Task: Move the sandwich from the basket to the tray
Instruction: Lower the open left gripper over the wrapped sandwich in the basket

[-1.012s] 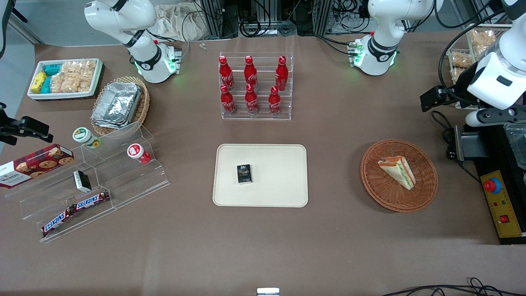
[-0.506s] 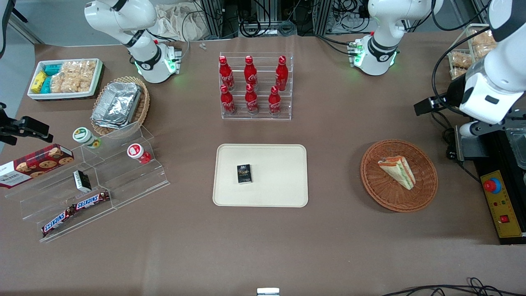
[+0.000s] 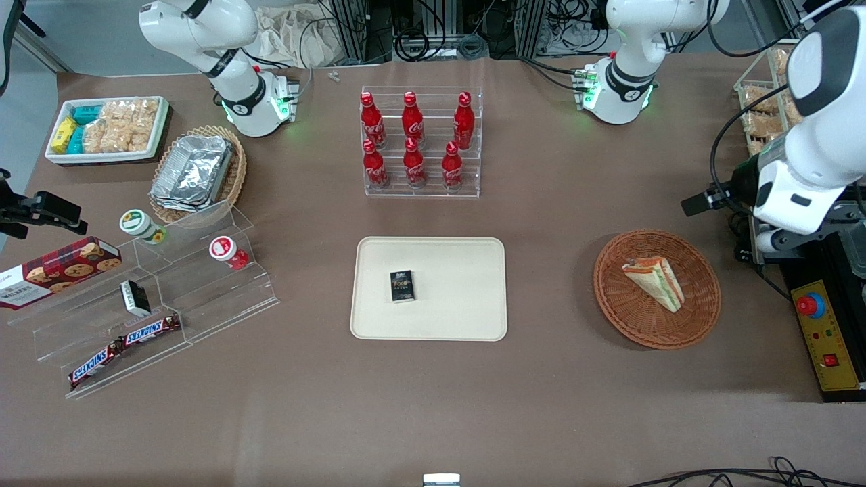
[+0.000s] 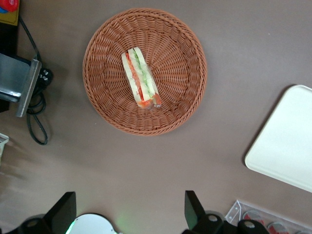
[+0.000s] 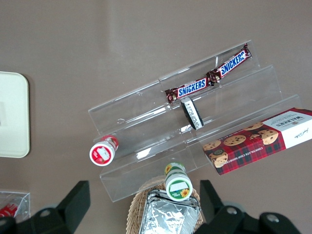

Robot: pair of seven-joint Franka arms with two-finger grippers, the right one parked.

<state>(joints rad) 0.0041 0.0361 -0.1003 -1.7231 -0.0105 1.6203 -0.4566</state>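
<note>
a robotics lab staged as a shop: arm bases (image 3: pixel 612 91) bolted to the tabletop (image 3: pixel 541 406), cables, acrylic snack displays (image 3: pixel 155 297).

- The gripper (image 4: pixel 127 208) hangs above the table near the basket (image 4: pixel 145 71). In the left wrist view only its two dark finger ends show, set wide apart; the edge cuts off the rest.
- In the front view the dark gripper sticks out to the left of the arm's white wrist.
- The tray (image 4: pixel 287 146) is cut by the left wrist view's edge, so only two rounded corners show.
- The print on the small dark box (image 3: pixel 402 285) lying on the tray is too small to read.
</note>
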